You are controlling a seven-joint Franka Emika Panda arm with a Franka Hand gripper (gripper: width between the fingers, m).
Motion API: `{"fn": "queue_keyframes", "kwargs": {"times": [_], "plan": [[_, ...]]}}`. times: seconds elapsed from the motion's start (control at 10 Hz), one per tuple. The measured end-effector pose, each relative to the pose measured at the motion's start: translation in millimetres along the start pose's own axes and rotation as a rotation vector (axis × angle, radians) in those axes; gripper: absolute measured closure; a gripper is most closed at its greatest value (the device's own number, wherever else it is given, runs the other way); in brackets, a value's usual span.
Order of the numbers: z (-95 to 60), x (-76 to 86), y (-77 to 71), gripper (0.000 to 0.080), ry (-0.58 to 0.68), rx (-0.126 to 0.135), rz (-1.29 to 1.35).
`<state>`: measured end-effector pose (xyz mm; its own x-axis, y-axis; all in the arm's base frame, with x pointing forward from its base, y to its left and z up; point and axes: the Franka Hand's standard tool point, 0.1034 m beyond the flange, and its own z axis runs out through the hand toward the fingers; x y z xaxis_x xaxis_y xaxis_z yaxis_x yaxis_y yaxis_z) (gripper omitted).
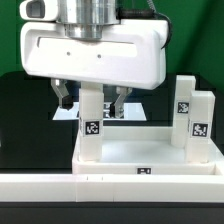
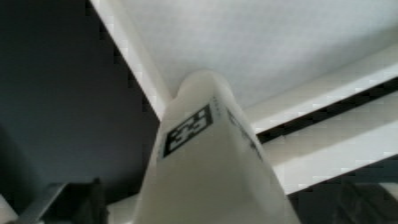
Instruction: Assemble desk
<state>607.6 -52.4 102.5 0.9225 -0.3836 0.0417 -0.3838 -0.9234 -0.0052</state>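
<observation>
The gripper (image 1: 91, 100) hangs with its jaws spread wide either side of an upright tagged leg (image 1: 91, 125), gripping nothing. The leg stands in the desk top (image 1: 150, 152); two more legs (image 1: 194, 115) stand at the exterior view's right.

From my console, the upright leg (image 1: 91, 125) on the desk top (image 1: 150, 152) fills the gap between the parted fingers (image 1: 63, 97). Two more legs (image 1: 193, 115) block the exterior view's right (tray middle stays bare).

No readable text; only black-and-white tags on legs (image 1: 91, 125), desk top (image 1: 144, 170).
</observation>
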Motion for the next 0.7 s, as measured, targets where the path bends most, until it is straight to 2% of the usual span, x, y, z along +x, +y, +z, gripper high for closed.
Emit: {"fn": "queue_keyframes", "kwargs": {"times": [0.7], "plan": [[0.0, 0.8, 2.6, 0.0150, 0.000, -0.016, -0.417]]}}
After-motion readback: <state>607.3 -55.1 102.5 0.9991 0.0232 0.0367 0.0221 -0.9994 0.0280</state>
